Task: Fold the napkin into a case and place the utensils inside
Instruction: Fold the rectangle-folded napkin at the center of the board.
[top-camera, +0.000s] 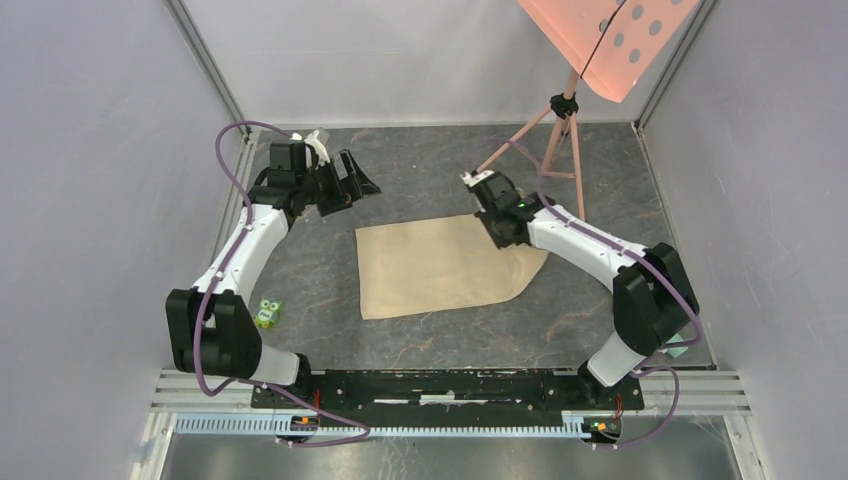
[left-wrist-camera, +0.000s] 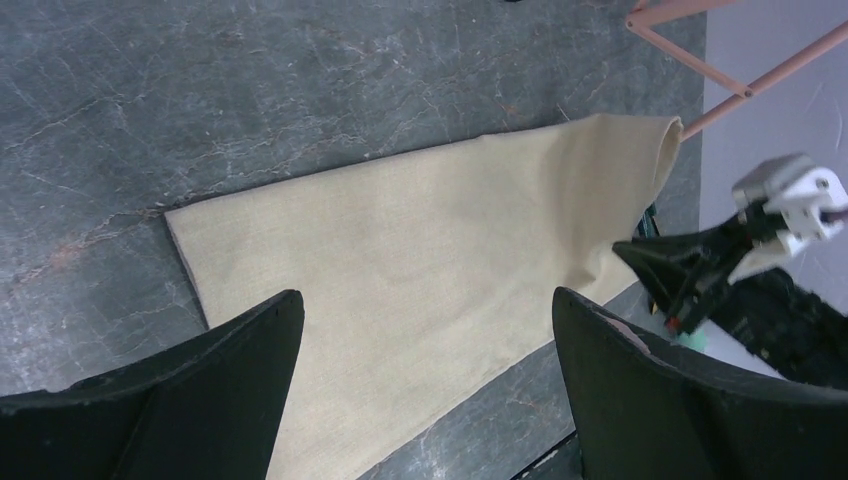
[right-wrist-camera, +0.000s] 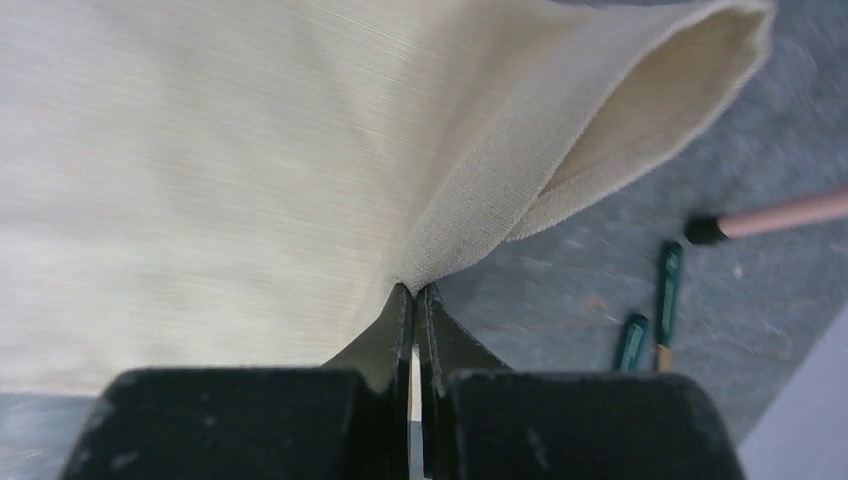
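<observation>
The beige napkin (top-camera: 445, 265) lies spread flat in the middle of the dark table, one layer thick and not folded into a case. My right gripper (top-camera: 490, 222) is shut on its far right edge. In the right wrist view the fingertips (right-wrist-camera: 415, 292) pinch the napkin (right-wrist-camera: 200, 150), and the corner beside them curls up into a loop (right-wrist-camera: 650, 90). My left gripper (top-camera: 350, 185) hangs open above the table off the napkin's far left corner. In the left wrist view its wide jaws frame the napkin (left-wrist-camera: 400, 250) and hold nothing. The utensils lie to the right of the napkin.
A pink tripod (top-camera: 560, 130) stands at the far right, one foot (right-wrist-camera: 705, 230) close to the pinched corner. Two slim dark green utensil handles lie on the table beside that foot. A small green frog toy (top-camera: 267, 313) sits by the left arm. Walls close both sides.
</observation>
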